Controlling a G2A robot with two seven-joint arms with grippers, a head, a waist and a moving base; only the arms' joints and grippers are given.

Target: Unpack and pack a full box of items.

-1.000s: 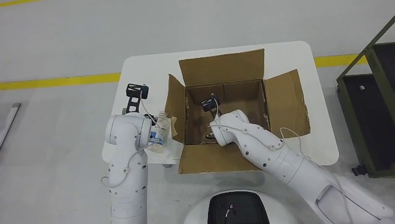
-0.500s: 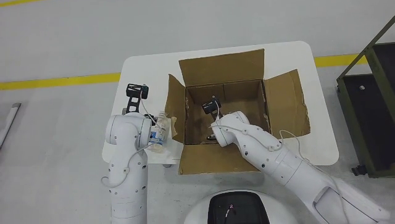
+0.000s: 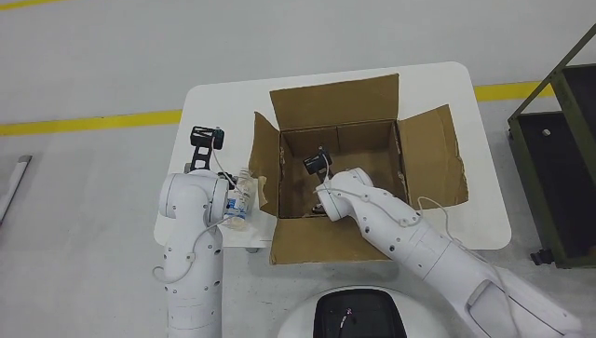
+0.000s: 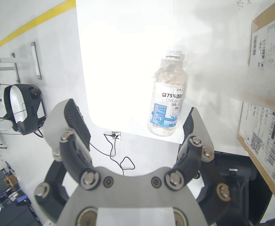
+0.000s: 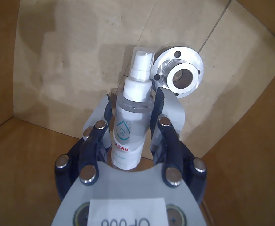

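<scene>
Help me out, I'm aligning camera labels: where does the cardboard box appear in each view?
Top view: box open mid-table, flaps spread.
Left wrist view: box, labelled outer flaps beside the clear bottle.
Right wrist view: box inner walls around the right gripper, shut on the spray bottle.
Shared landmark: the clear bottle on the table, also beside the box in the top view.

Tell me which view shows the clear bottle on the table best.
The left wrist view: the clear bottle lies whole on the white table, cap and label visible, ahead of the open left gripper. The top view shows it small, beside the left arm. The right wrist view looks into the cardboard box.
</scene>
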